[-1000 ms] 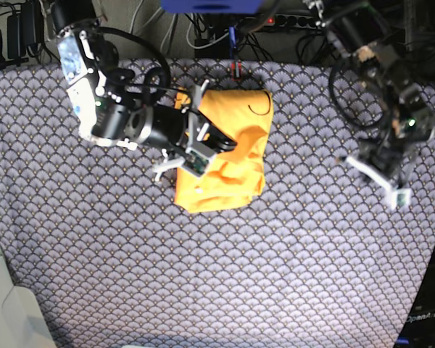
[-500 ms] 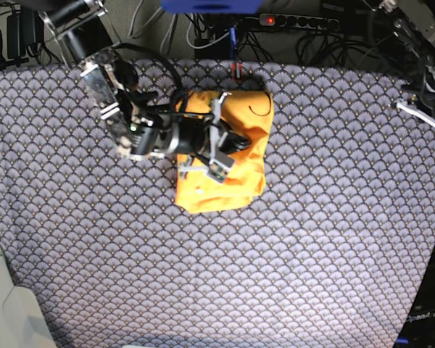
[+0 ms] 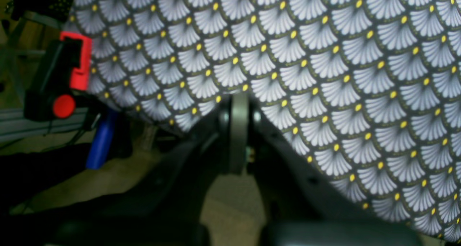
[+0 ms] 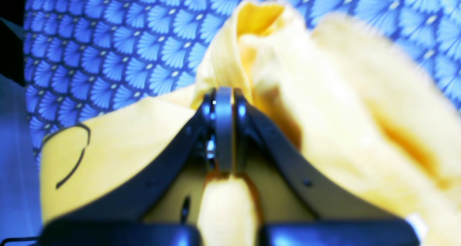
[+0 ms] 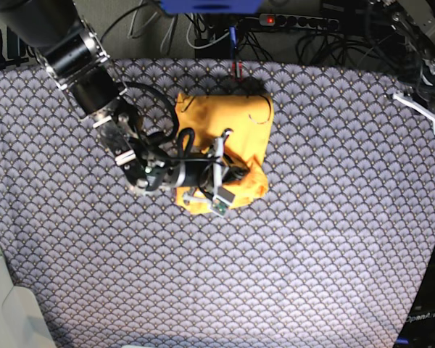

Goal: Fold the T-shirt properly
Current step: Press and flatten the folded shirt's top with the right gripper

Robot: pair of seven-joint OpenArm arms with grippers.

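T-shirt (image 5: 228, 134) is lying as a compact orange-yellow bundle just above the centre of the base view, on the fan-patterned cloth (image 5: 312, 239). Upper part is sitting flat with the neckline curve showing near its upper right corner; lower right part is bunching up, not flat.

Right gripper (image 5: 228, 177) is reaching in from the upper left of the base view and sitting over the bundle's lower edge. In the right wrist view its jaws are reading as clenched on a pinch of yellow fabric (image 4: 225, 73), with a ridge of cloth rising just beyond the tips and more fabric billowing at frame right. Judgement: the layer is being held up so it can be carried over the flat part as a further fold.

Left gripper (image 5: 420, 109) is parking at the far right edge of the base view, well apart from the shirt. Its wrist view is showing patterned cloth (image 3: 342, 76) and the table edge, jaws pressed together on nothing. Judgement: it is keeping clear of the working arm.
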